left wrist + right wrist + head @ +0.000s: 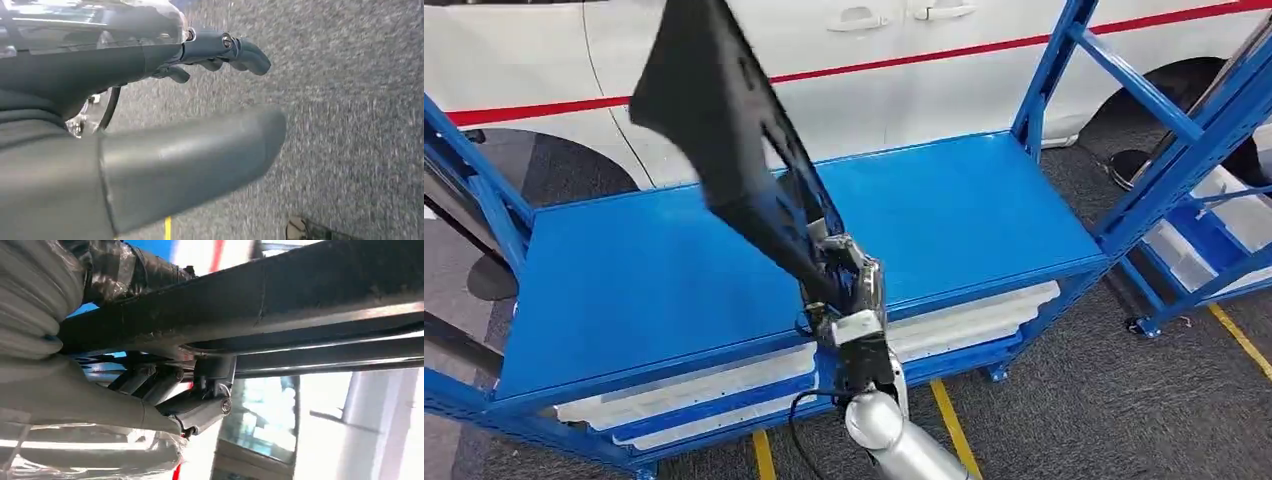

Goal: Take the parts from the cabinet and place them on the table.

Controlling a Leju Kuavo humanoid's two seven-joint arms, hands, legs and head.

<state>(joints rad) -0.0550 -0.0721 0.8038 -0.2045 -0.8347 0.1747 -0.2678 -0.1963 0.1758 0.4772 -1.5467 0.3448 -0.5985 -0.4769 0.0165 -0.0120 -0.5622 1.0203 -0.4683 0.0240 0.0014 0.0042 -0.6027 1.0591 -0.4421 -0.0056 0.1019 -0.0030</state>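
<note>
While right hand (844, 285) grips black part (724, 150) above blue shelf (984, 215), carry step; next, lower onto table. Left hand (210, 52) fingers loosely apart, empty.

A blue steel rack (754, 250) stands on grey carpet (1084, 400) crossed by yellow floor lines (952, 425); behind it, a white vehicle (904, 70) bearing a red stripe. A second blue rack (1194, 170) stands at right.

Silver arm (904, 450), grey-and-black hand (849, 290)
</note>
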